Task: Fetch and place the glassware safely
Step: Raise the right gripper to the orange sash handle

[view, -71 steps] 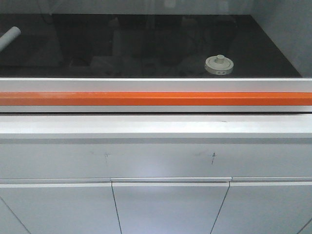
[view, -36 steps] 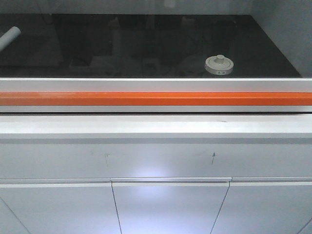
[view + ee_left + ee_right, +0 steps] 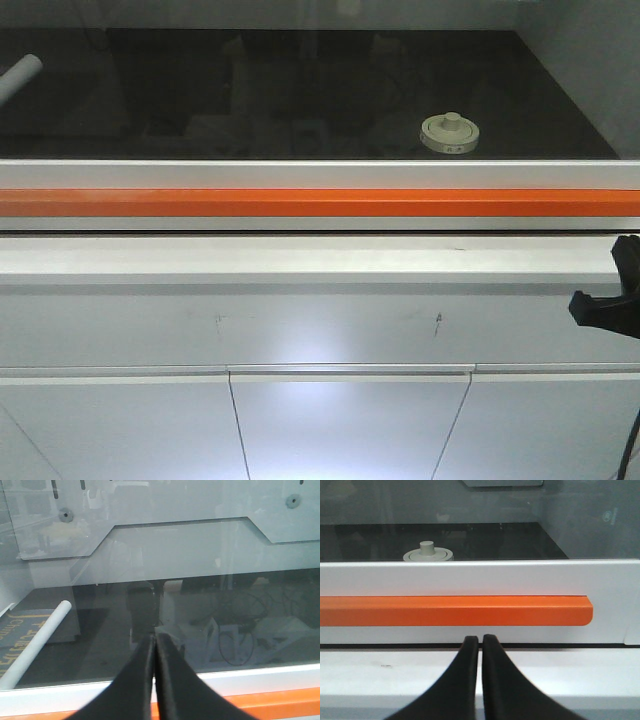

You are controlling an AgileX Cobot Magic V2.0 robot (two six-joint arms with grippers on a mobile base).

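Observation:
The glass jar (image 3: 451,133), squat with an off-white knobbed lid, stands on the dark floor inside the cabinet at the right, behind the glass sash. In the right wrist view only its lid (image 3: 428,554) shows above the white sash frame. My right gripper (image 3: 480,639) is shut and empty, low in front of the orange bar (image 3: 455,610). A black part of the right arm (image 3: 612,300) shows at the right edge of the front view. My left gripper (image 3: 154,639) is shut and empty, pointing at the glass, left of the jar, which is out of that view.
A white cylindrical tube (image 3: 20,75) lies at the far left inside the cabinet and also shows in the left wrist view (image 3: 35,642). The white sash frame (image 3: 320,173) and a white ledge (image 3: 300,258) run across the front. Cupboard doors (image 3: 350,425) are below.
A black part of the right arm has come into the front view at its right edge. The jar and the tube have not moved.

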